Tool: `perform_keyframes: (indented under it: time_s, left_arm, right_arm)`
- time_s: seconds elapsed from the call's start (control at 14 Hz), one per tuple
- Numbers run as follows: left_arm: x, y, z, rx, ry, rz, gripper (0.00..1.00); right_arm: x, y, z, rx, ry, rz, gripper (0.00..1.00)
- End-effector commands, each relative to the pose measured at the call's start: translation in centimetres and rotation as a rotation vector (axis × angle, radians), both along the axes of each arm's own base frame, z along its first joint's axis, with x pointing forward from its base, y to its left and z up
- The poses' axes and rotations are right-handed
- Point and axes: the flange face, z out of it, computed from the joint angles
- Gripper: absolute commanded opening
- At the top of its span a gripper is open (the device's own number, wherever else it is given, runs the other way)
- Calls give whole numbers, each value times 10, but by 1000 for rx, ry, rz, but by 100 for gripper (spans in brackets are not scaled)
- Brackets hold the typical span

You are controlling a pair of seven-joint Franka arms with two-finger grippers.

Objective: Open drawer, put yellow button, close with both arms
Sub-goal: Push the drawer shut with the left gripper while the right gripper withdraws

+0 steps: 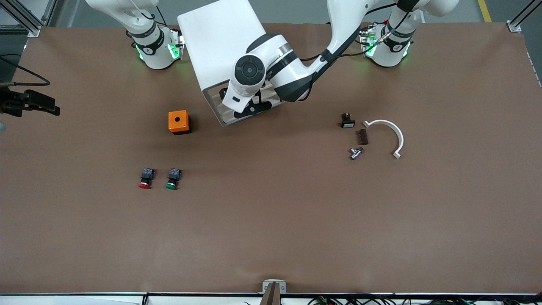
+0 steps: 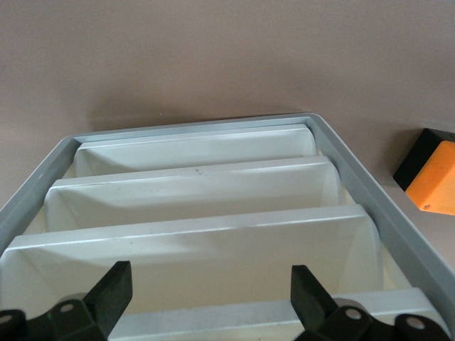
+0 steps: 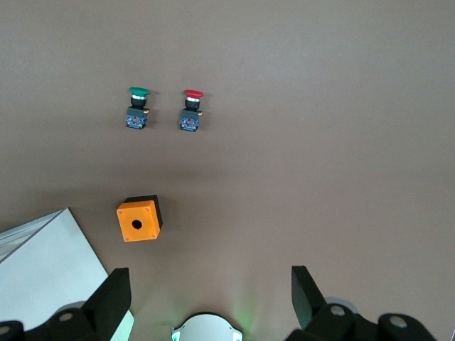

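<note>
The white cabinet (image 1: pixel 220 38) stands between the two arm bases, its four cream drawer fronts (image 1: pixel 232 116) facing the front camera. In the left wrist view all four fronts (image 2: pixel 192 195) sit level inside the grey frame (image 2: pixel 370 192). My left gripper (image 1: pixel 250 105) is open and empty right at these fronts, its fingers (image 2: pixel 117 284) spread wide across one of them. My right gripper (image 3: pixel 210 277) is open and empty, held high off to the side of its own base (image 3: pixel 207 327); it shows at the left edge of the front view. The yellow button shows in no view.
An orange box (image 1: pixel 178 122) stands beside the cabinet, toward the right arm's end. A red-capped button (image 1: pixel 145 178) and a green-capped button (image 1: pixel 172 178) lie nearer the front camera. A black switch (image 1: pixel 347 121), a brown piece (image 1: pixel 363 137), a metal fitting (image 1: pixel 355 153) and a white curved bracket (image 1: pixel 391 133) lie toward the left arm's end.
</note>
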Motion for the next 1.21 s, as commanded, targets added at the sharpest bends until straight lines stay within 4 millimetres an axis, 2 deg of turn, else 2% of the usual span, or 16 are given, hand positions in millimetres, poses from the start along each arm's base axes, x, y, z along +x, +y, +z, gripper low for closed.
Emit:
perform_keyframes:
  time_s: [0.0,0.36,0.57,0.71,0.79,0.93,1.14]
  left_arm:
    - [-19,-9,0,-10,37,-10,100]
    - [-18,-8,2,-12,35,-7,100]
    - [-7,-2,6,-16,30,10,100]
    - [18,14,17,-25,15,52,100]
    - [31,23,23,-32,8,73,100]
    - [60,46,40,-48,-13,125,100]
    - [110,92,63,-66,-45,221,100]
  right_arm:
    - [-3,1,6,5,4,-2,100]
    - [-34,-3,9,21,-29,-16,100]
    - [-55,1,29,20,-65,-57,100]
    - [-70,9,50,21,-99,-58,100]
    - [-70,10,51,20,-103,-55,100]
    - [-72,6,44,24,-94,-66,100]
    - [-70,5,35,29,-103,-69,100]
